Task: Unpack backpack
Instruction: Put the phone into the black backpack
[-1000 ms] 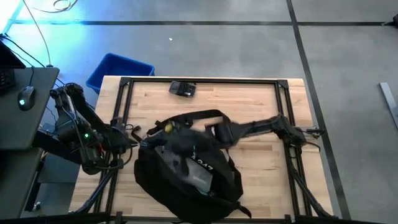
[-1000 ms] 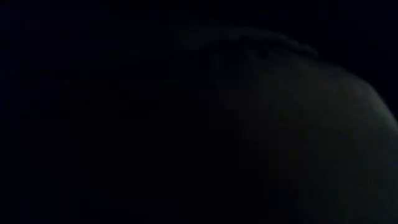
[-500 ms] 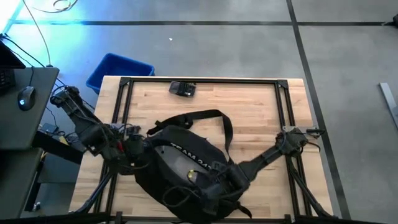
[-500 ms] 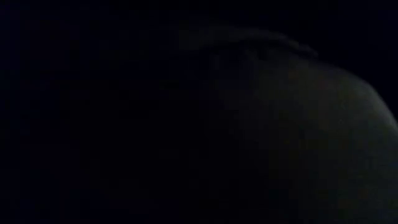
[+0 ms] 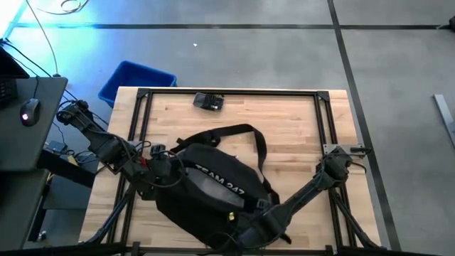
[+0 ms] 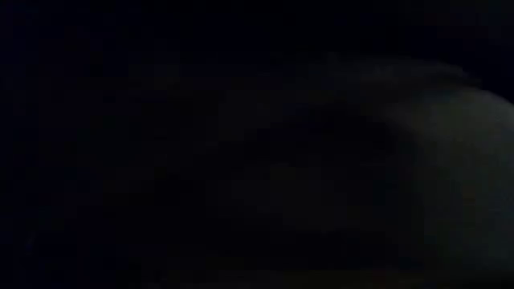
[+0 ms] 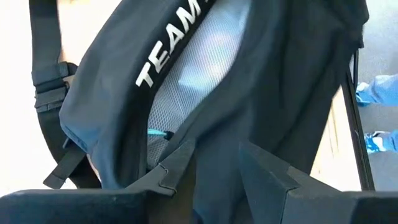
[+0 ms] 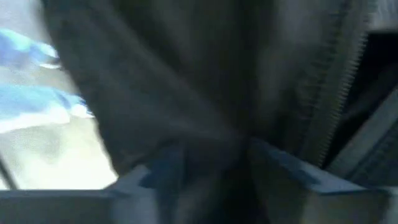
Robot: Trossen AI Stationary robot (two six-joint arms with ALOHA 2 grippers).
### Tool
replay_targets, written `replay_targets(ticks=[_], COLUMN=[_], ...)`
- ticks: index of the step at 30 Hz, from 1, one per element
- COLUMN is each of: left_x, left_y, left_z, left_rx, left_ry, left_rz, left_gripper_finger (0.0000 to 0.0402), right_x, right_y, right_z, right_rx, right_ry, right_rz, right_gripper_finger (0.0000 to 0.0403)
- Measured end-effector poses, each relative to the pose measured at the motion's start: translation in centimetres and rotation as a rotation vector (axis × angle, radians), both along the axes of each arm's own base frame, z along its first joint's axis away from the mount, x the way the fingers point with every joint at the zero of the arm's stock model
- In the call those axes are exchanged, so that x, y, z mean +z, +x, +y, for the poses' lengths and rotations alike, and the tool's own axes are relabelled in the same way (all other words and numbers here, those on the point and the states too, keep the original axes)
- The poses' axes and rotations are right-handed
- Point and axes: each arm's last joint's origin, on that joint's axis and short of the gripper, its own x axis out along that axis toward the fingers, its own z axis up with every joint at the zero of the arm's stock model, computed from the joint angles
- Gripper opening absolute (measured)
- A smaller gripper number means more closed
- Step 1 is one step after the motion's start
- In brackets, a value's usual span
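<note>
The black backpack [image 5: 213, 188] lies on its side on the wooden table near the front edge, white "TEAM 247" lettering [image 7: 171, 43] upward and a strap loop [image 5: 252, 139] lying on the table toward the far side. My left gripper [image 5: 169, 171] is at its left end, open, with a ridge of black fabric [image 7: 217, 143] between its fingers. My right gripper [image 5: 245, 229] points down into the backpack's near right part, part open and closing over the fabric. The backpack fills the low view with darkness. My left gripper's fingers [image 7: 177, 165] stand on either side of a fabric ridge beside the mesh pocket; whether they touch it I cannot tell. My right gripper has its fingers still apart over the backpack's black fabric [image 8: 239, 140] beside a zipper line, from above, pointing down; the backpack rests on the table.
A small black object [image 5: 208, 102] lies near the table's far edge. A blue bin [image 5: 135, 80] stands on the floor beyond the far left corner. Black frame rails [image 5: 323, 121] run along the table's sides. Bare wood lies at the far right.
My right gripper has swung from above the backpack's far side toward the table's near edge and down, tipping to point down at the near right part. My left gripper has gone toward the table's right and down, up to the backpack's left end.
</note>
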Motion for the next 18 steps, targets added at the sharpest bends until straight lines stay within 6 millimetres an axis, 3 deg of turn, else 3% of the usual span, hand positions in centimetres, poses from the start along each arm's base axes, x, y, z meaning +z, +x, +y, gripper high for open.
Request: replay_targets(ticks=[3, 5, 9, 12, 18], left_x=[0.0, 0.0, 0.0, -0.1, 0.3], left_y=[0.0, 0.0, 0.0, -0.1, -0.8], left_z=[0.0, -0.1, -0.1, 0.0, 0.5], left_rx=[0.006, 0.017, 0.044, 0.091, 0.245], left_ry=[-0.018, -0.033, -0.050, -0.062, -0.120], left_rz=[0.008, 0.014, 0.015, 0.018, -0.015], left_gripper_finger=[0.0101, 0.0101, 0.0101, 0.0101, 0.0101], right_x=[0.0, 0.4, 0.8, 1.7, 6.4], right_y=[-0.8, -1.5, -1.1, -0.4, 0.0], right_z=[-1.5, -2.7, -4.4, -6.2, -9.9], right_rx=[0.065, 0.119, 0.224, 0.164, 0.042], right_ry=[-0.119, -0.243, -0.327, -0.347, -0.186], right_rz=[0.101, 0.164, 0.137, 0.126, 0.006], right_gripper_finger=[0.0035, 0.0012, 0.0021, 0.0022, 0.0023])
